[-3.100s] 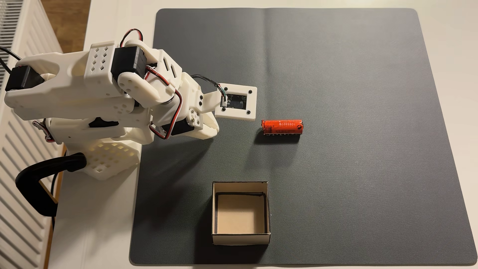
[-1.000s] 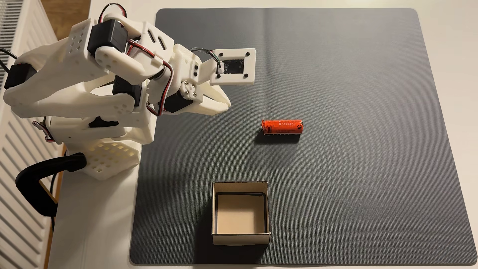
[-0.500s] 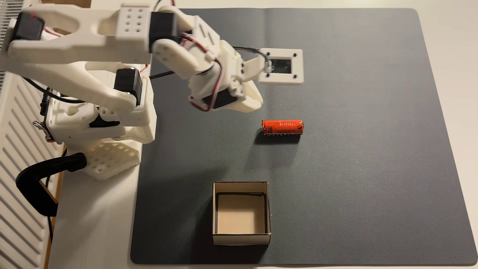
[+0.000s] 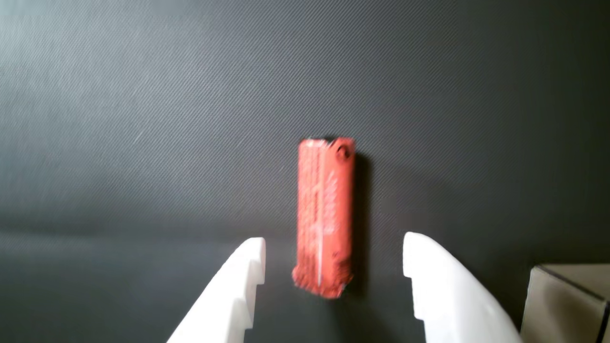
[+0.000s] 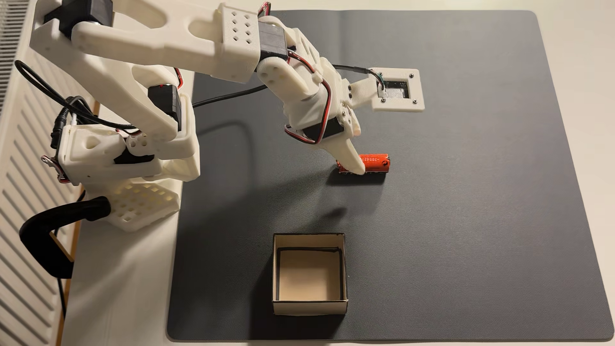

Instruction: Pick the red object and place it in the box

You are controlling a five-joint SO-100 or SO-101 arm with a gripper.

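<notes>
The red object (image 5: 376,162) lies on its side on the dark mat, an orange-red cylinder with black print. My white gripper (image 5: 357,151) is open and hangs over its left end; one finger covers that end in the fixed view. In the wrist view the red object (image 4: 326,209) runs lengthwise away from the camera, and its near end sits between the spread fingertips of the gripper (image 4: 333,242), touching neither. The box (image 5: 309,307), cream cardboard with an open top and nothing inside, stands on the mat nearer the front edge. A corner of the box (image 4: 567,305) shows at lower right in the wrist view.
The grey mat (image 5: 482,216) covers most of the white table. The arm's base (image 5: 133,166) is clamped at the table's left edge with a black clamp (image 5: 50,239). A white radiator (image 5: 20,199) runs along the left side.
The arm has unfolded and reached right from near its base to the red object. The gripper now straddles its left end. Red object and box have not moved.
</notes>
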